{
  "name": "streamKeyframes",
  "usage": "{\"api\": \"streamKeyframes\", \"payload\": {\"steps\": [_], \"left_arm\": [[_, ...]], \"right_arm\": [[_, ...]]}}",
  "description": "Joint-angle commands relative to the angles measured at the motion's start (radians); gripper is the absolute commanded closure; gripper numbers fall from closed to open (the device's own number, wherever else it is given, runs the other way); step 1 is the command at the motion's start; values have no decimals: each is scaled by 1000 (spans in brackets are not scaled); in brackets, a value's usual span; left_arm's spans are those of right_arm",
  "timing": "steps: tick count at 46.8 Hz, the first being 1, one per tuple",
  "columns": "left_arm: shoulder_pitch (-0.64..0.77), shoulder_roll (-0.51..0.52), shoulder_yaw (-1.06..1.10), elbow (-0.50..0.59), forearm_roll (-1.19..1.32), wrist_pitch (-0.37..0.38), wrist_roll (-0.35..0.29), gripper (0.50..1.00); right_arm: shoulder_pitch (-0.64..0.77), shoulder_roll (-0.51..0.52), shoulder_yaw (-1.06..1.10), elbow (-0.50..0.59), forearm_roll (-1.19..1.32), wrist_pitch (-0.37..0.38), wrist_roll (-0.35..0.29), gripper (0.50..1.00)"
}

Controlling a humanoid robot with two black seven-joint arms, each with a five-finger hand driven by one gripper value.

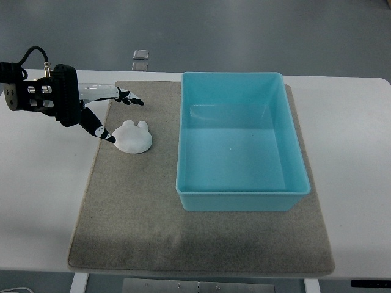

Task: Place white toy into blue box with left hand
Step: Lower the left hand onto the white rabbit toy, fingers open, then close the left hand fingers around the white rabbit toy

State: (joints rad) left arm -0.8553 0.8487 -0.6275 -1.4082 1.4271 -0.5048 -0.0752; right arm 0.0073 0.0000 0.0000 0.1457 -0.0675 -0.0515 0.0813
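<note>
Lower frame: the near edge of the grey-beige felt mat [201, 244] lies bare on the white table top [43, 201]. No item stands here.

Centre and right of frame: the light blue rectangular plastic box [241, 201] sits on the mat, open side up, nothing visible inside. Its left wall is well apart from the toy.

Left of centre, upper half: the small white rounded toy with two short ear-like nubs [134, 137] lies flat on the mat, nubs pointing toward the top of the frame. It is outside the box; the task step is not yet done.

Upper left: the black-and-white left hand [104, 113] enters from the left edge, fingers spread and holding nothing. One lower fingertip is at the toy's left rim; contact cannot be confirmed.

Judgement on handling: the toy appears light, probably soft or rubbery, with a smooth domed top likely to slip under a top pinch. Best hold is across the low body, fingers on opposite sides near the mat. Breakage risk appears small.

The right hand is not in view.
</note>
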Motion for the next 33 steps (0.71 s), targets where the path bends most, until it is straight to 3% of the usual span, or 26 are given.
{"api": "streamKeyframes", "payload": {"steps": [1,21,33], "left_arm": [[4,0,0,0,3,5,0,609],[39,-20,5,1,16,45,-1,660],[50,-39,29,8,33,94,-1,656]], "right_arm": [[0,0,0,0,0,-1,0,564],[-1,0,0,0,0,1,0,564],[-1,0,0,0,0,-1,0,564]]}}
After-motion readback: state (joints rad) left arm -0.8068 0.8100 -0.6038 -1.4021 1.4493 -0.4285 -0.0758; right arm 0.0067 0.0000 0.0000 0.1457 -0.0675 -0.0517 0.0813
